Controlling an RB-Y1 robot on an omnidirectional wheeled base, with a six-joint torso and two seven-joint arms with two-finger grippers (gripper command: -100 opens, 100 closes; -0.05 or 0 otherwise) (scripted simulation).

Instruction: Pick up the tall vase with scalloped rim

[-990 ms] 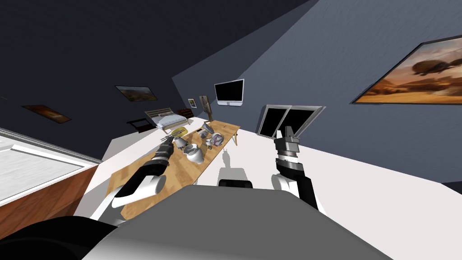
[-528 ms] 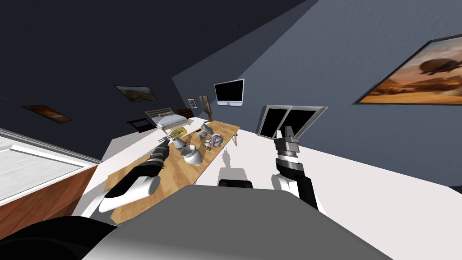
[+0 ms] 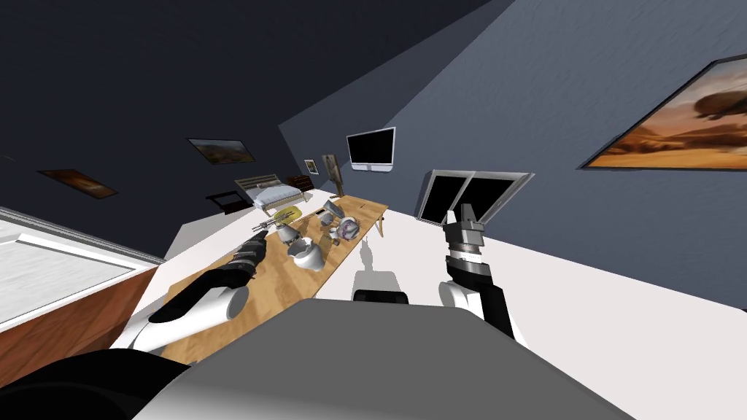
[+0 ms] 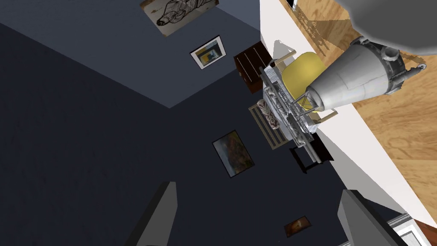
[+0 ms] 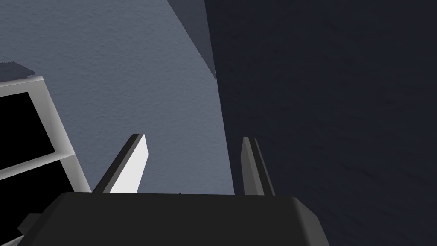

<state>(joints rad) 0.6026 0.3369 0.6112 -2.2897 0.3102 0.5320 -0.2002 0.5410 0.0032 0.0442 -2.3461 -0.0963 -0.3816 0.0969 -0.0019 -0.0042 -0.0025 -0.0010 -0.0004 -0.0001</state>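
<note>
Over the wooden table, left gripper fingers spread wide; right gripper likewise, over white floor.

dark blue walls are seen above a white floor. a long wooden table is placed left, a bed far behind it. a screen is hung on the far wall, a window and painting on the right.

Table: light wood, visible grain, matt. Vase: smooth grey, faint sheen. Wall: rough-textured, matt blue-grey.

Wooden table, bed, wall screen
</note>
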